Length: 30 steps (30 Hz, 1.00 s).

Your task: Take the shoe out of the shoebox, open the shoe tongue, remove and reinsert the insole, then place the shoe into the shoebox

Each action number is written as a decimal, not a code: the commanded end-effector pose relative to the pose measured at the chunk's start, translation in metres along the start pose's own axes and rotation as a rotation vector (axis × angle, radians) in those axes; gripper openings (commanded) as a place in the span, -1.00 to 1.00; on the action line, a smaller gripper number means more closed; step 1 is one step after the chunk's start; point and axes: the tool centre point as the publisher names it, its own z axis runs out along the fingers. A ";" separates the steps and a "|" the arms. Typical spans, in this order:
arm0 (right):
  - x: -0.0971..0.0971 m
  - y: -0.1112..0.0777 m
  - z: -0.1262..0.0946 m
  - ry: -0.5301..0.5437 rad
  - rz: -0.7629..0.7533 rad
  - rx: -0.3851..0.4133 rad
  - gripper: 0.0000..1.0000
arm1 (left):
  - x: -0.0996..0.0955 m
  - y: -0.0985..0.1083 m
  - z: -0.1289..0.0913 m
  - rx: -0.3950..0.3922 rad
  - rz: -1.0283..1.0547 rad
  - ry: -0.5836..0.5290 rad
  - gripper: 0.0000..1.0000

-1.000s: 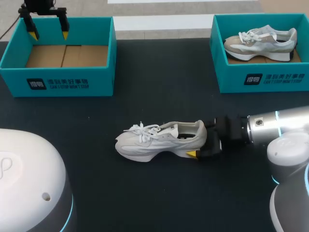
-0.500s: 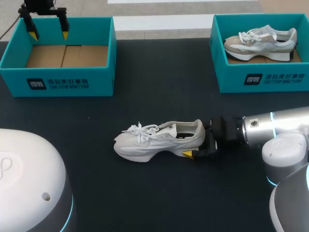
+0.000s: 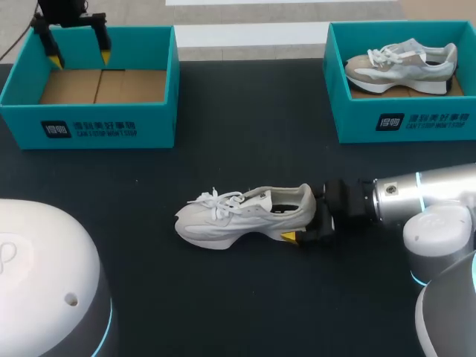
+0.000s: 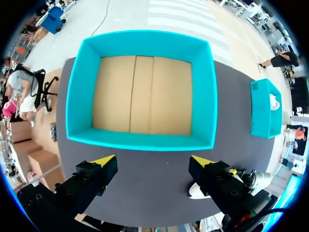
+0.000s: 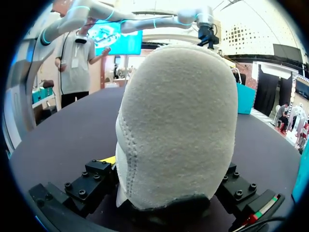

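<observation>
White shoe (image 3: 238, 217) lay on open worktop (image 3: 245, 312), clear of edges, my right hand (image 3: 306, 221) clamped on its heel; left hand (image 3: 79, 54) apart over shoebox (image 3: 89, 126).

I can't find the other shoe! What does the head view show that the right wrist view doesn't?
Head view only: the second shoe in the right box, and the laces. Right wrist view only: the back of the heel, gripped by the right fingers. Both: the white shoe and the left fingers.
</observation>
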 end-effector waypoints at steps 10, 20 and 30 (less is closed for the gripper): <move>0.000 -0.001 0.007 -0.002 0.000 0.005 -1.00 | 0.061 0.128 0.022 0.119 0.046 -0.063 1.00; 0.000 -0.001 0.007 -0.002 0.000 0.005 -1.00 | 0.116 0.182 0.031 0.106 0.038 -0.119 1.00; 0.000 -0.001 0.007 -0.002 0.000 0.005 -1.00 | 0.116 0.182 0.031 0.106 0.038 -0.119 1.00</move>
